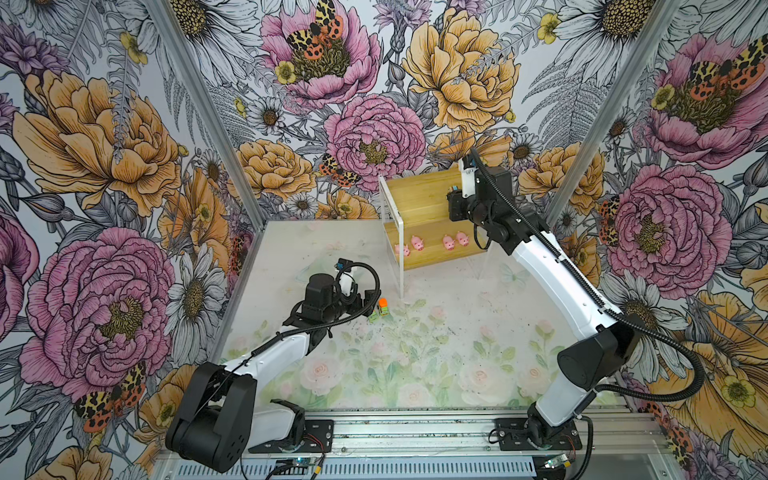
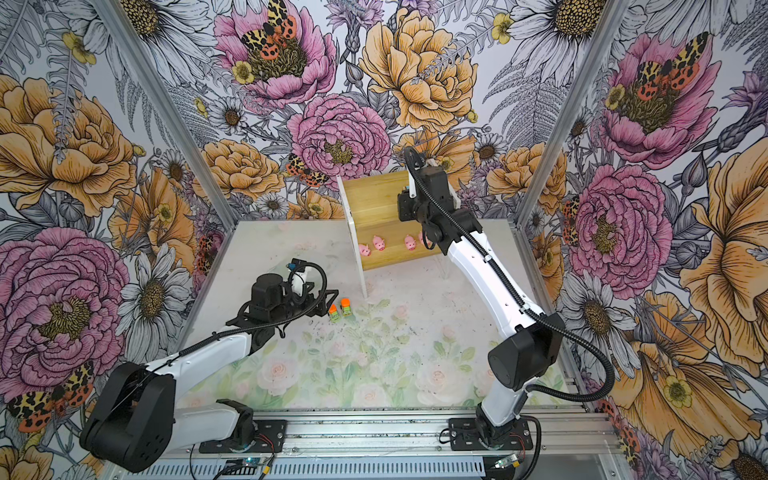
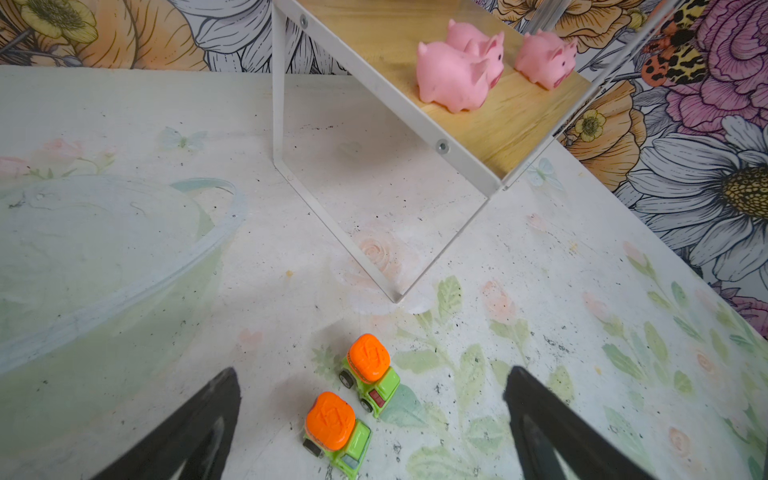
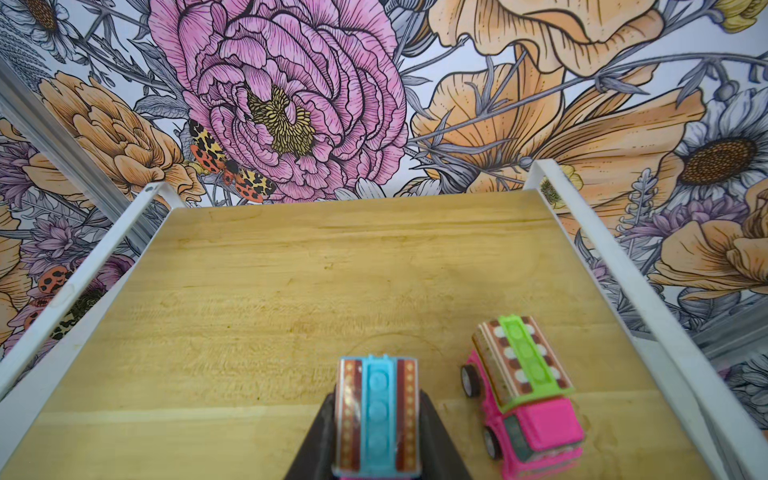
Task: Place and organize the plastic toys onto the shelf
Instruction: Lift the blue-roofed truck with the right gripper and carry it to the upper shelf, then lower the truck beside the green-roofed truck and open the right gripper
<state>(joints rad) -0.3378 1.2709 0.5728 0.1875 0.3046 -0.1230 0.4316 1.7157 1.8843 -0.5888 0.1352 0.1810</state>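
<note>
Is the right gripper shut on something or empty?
Shut on the blue-topped truck: the right gripper has its fingers clamped on both its sides, over the shelf.

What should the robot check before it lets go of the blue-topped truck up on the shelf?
1. Right jaws shut on the blue-topped truck: ok.
2. Truck above the shelf's top board: ok.
3. Wheels resting on the board: cannot tell.
4. Gap to the green-topped pink truck beside it: ok.
5. Four pink pigs on the lower board: ok.
6. All toys shelved: not ok, two green trucks sit on the table by the open left jaws.
</note>
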